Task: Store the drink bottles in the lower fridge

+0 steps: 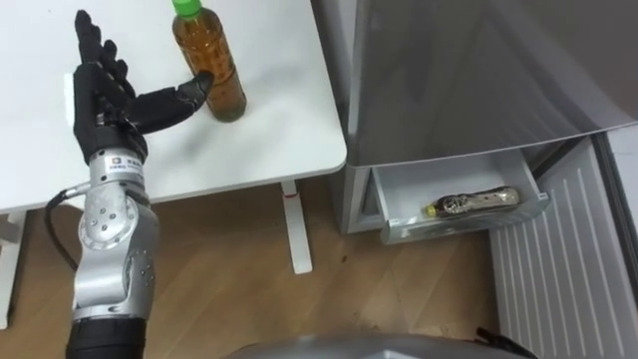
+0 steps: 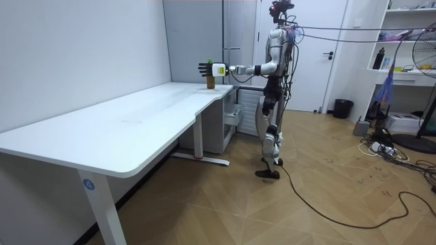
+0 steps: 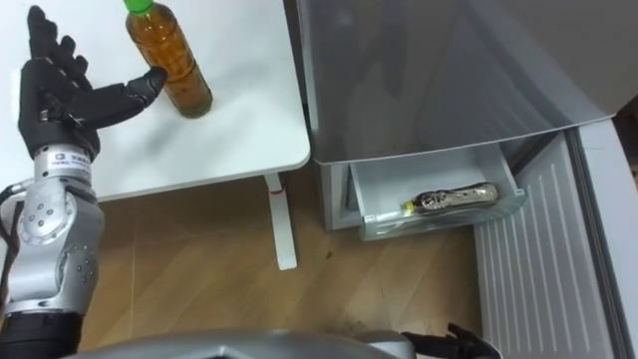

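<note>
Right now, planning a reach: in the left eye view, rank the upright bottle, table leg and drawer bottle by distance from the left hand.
1. upright bottle, at the left hand thumb.
2. table leg, lower right.
3. drawer bottle, far right, in the fridge drawer.

Office-like room: long white desk [image 2: 116, 129], wall shelves [image 2: 398, 71] (a fan [image 2: 428, 51] too).

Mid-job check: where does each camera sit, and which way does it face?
Left eye view: on the head, looking down at the table, bottle and open fridge drawer; left hand shows.
Right eye view: beside it, same downward look, same left hand.
Room view: off the table's other end, facing the whole standing robot.
All three share bottle, table, left hand.
</note>
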Available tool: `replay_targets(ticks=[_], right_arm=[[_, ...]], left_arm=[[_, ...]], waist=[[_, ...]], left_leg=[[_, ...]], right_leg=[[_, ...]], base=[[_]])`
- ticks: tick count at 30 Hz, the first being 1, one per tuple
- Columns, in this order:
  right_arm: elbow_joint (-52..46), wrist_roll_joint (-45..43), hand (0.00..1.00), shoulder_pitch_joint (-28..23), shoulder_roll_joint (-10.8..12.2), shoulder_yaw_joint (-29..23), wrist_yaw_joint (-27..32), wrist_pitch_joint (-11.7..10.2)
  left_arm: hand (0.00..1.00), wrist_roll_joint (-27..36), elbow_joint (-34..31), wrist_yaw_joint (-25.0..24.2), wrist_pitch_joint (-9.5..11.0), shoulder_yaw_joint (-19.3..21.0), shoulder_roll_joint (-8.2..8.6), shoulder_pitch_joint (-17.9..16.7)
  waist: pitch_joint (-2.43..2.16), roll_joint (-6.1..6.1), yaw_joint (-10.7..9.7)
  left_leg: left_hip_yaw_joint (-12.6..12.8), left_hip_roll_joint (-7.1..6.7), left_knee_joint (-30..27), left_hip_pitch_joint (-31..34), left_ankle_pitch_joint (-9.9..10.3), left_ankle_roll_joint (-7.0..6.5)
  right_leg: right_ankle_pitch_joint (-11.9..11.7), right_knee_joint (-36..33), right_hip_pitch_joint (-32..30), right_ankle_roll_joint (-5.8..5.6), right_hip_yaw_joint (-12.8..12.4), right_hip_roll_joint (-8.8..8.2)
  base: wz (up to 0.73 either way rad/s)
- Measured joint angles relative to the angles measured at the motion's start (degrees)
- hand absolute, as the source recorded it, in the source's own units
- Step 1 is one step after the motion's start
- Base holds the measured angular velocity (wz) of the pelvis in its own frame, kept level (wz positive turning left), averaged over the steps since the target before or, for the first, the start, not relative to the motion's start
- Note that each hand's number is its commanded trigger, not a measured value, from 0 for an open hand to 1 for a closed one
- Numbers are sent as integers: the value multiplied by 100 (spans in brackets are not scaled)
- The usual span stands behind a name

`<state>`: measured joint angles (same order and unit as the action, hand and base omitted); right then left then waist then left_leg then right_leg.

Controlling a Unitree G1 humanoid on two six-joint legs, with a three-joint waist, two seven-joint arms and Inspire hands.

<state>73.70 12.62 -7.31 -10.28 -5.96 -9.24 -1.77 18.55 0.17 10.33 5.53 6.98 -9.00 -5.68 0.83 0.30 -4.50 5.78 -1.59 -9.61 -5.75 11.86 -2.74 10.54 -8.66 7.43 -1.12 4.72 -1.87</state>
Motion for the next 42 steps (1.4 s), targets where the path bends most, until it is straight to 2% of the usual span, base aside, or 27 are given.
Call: replay_targets(ticks=[4,10,14,18,20,25,31,34,36,38,42], right_arm=[[-2,-238,0,-24,15,-104,48,22],[-46,-434,0,-82,-9,-126,76,70],[-42,-785,0,-69,-68,-155,29,201],[-43,-1006,0,-55,-84,-159,32,278],[-48,-1051,0,-61,-103,-168,38,329],[-79,-1051,0,-86,-119,-200,41,435],[-77,-1345,0,-120,-120,-214,41,440],[-77,-1538,0,-138,-122,-217,32,456],[-77,-1634,0,-130,-122,-219,23,506],[-77,-1707,0,-149,-144,-223,-24,561],[-60,-1789,0,-166,-159,-219,-58,722]], left_arm=[[0,11,257,-169,-123,59,-149,178],[0,214,499,-278,-198,213,-212,428],[0,511,626,-332,-298,241,-374,674],[0,625,768,-354,-337,299,-381,839],[0,698,901,-368,-454,309,-383,934],[0,891,1176,-444,-586,326,-383,1087],[0,1002,1186,-528,-600,416,-388,1229],[0,1001,1258,-751,-600,414,-435,1369],[0,999,1366,-893,-605,414,-496,1447],[0,998,1450,-1084,-669,414,-562,1450],[0,1003,1503,-1364,-811,412,-574,1450]], waist=[[-6,-15,-4],[-20,8,1],[-34,31,1],[-38,49,-5],[-29,85,-19],[-16,135,-50],[-10,129,-74],[-12,132,-105],[-17,139,-136],[-41,178,-155],[-66,219,-158]], left_leg=[[10,36,-1,0,0,0],[21,34,-6,0,0,0],[23,35,-10,-6,0,0],[29,32,-11,-13,0,0],[30,10,-16,-21,0,-1],[30,4,-8,-56,0,-1],[54,2,-3,-76,0,-3],[43,4,-14,-80,1,-4],[36,8,-15,-81,1,-4],[38,9,-14,-71,1,-5],[37,13,-13,-66,1,-5]], right_leg=[[0,-15,-22,1,-16,-2],[-3,-26,-43,4,-10,-1],[-3,-32,-45,5,10,-2],[-3,-36,-43,5,13,-1],[-3,-38,-28,5,8,-4],[-3,-55,0,4,-9,-1],[-2,-130,-55,4,-143,11],[-2,-178,-69,4,-146,13],[-2,-201,-86,4,-152,19],[-2,-204,-107,4,-157,23],[-2,-222,-133,5,-158,32]], base=[[-3],[-1],[0],[0],[0],[0],[-7],[-1],[-3],[-7],[-4]])
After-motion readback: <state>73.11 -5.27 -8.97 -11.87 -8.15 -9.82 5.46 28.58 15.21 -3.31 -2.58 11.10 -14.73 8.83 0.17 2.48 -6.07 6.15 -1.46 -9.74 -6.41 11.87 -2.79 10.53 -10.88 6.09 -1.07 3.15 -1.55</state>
